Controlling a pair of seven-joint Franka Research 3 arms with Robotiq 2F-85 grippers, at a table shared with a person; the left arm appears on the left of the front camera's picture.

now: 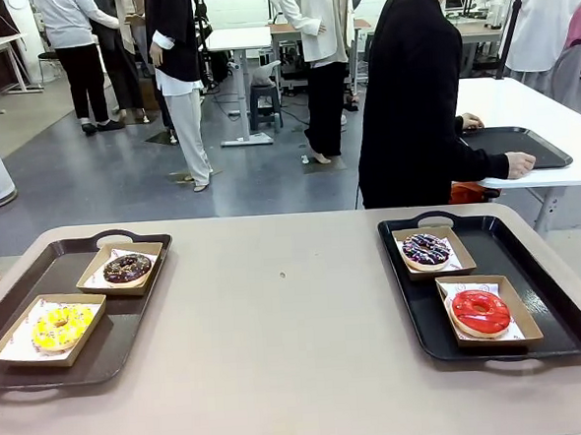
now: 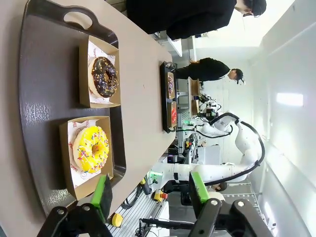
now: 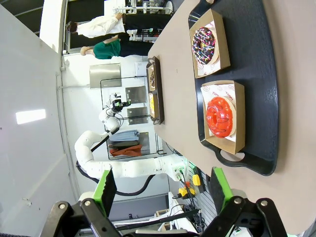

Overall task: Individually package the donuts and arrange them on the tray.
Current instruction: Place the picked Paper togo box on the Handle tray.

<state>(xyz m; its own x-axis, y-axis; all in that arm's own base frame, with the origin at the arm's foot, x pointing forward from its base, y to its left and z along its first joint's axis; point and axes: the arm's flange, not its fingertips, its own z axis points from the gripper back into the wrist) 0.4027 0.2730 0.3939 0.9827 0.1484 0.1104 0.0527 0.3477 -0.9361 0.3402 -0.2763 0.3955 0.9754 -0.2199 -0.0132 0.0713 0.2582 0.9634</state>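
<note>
While all four donuts sit one apiece in shallow cardboard boxes, they are split between two trays on the worktop (image 1: 287, 326). On the brown tray (image 1: 130, 336) at the robot's left lie the yellow sprinkled donut (image 1: 61, 326) nearer the robot and the chocolate-glazed donut (image 1: 127, 268) beyond it. On the black tray (image 1: 563, 314) at the right lie the glossy red donut (image 1: 480, 311) near and the dark sprinkled donut (image 1: 427, 249) far. The front view adds a person in black (image 1: 411, 92) at the far side, hands on another tray on a white table. The wrist views add the claws — the left claw (image 2: 148, 193) and right claw (image 3: 161, 186) both stand with jaws apart, holding nothing, each clear of its tray's near edge.
</note>
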